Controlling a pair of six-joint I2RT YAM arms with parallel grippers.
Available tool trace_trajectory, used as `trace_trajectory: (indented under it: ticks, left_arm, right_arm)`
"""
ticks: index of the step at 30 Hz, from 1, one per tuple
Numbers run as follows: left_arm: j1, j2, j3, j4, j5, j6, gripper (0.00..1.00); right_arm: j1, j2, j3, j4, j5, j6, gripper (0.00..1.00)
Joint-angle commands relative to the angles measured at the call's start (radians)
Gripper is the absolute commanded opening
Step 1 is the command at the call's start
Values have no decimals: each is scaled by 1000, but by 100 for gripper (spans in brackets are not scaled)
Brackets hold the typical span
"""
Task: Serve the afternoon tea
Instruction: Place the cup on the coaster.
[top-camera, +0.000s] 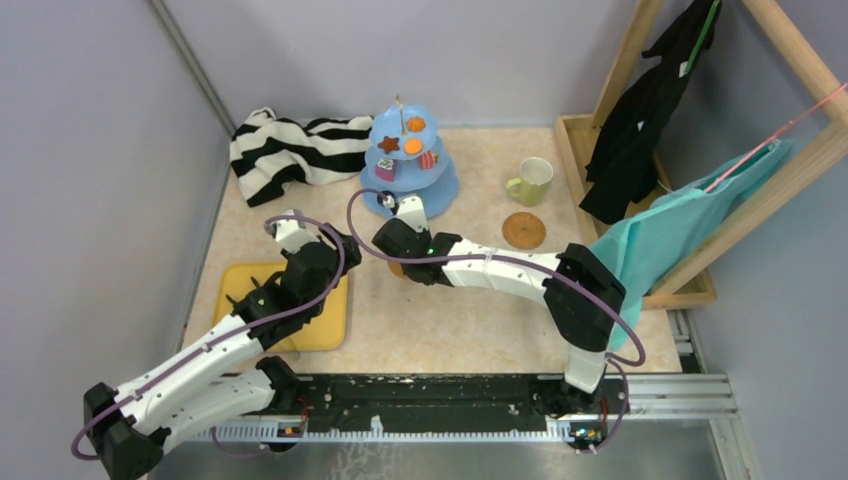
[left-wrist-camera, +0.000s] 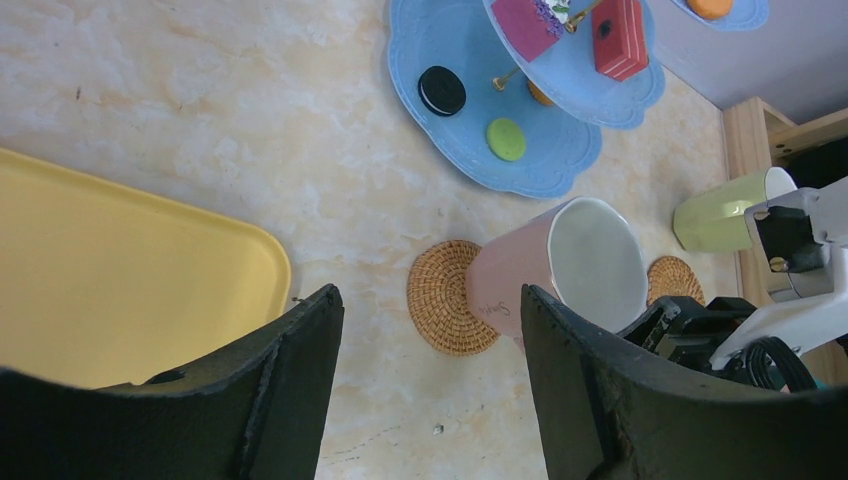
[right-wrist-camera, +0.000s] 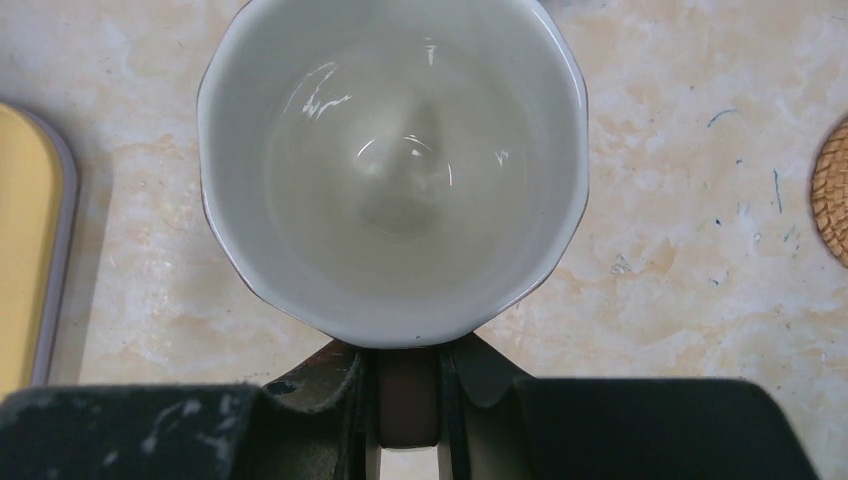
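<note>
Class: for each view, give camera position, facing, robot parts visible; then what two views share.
Top external: above, behind both arms, looking down on them and the table.
Left wrist: on its arm, looking down past open fingers at the pink cup.
Right wrist: looking down into that cup, its fingers clamping the handle.
Both wrist views share the pink cup.

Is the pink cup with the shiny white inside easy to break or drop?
Probably breakable: the pink cup looks glossy inside, like glazed pottery. It might swing or tilt, since the right gripper pinches only its thin handle. It is empty, so likely light.
</note>
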Motion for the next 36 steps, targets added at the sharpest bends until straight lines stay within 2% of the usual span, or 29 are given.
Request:
trace_trajectory:
  ticks: [1,36]
  left_arm:
    - [-6,-5,-3,-14,-10,-4,71]
    - [-6,-5,-22,-14,1,-31,71]
  right_arm:
    - [8,1,95,111,21,-16,0]
    - [6,56,64,120,-26,26,0]
